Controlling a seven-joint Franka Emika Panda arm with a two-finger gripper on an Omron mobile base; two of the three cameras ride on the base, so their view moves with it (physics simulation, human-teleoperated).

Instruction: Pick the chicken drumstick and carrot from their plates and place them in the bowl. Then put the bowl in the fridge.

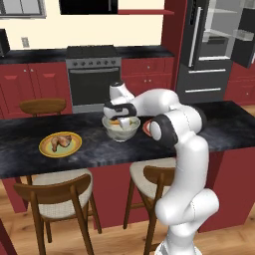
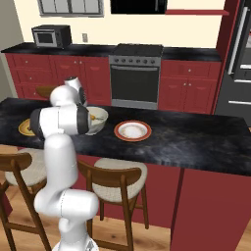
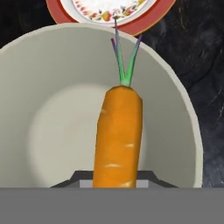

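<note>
Carrot point(image 3: 117, 135) was pinched in the pincer point(image 1: 118, 120), hanging over the bowl point(image 3: 52, 87) on the dark surface point(image 1: 219, 129). Chicken drumstick point(image 1: 61, 141) lay on the yellow plate point(image 1: 47, 150); the red-rimmed plate point(image 2: 133, 131) sat beside the bowl.

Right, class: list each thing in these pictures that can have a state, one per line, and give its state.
end effector: shut on the carrot, above the bowl
carrot: held, not yet released
bowl: upright on the counter, nothing lying in it
chicken drumstick: lying on the yellow plate
yellow plate: holds the drumstick
red-rimmed plate: bare
fridge: door open
oven: door closed
</note>
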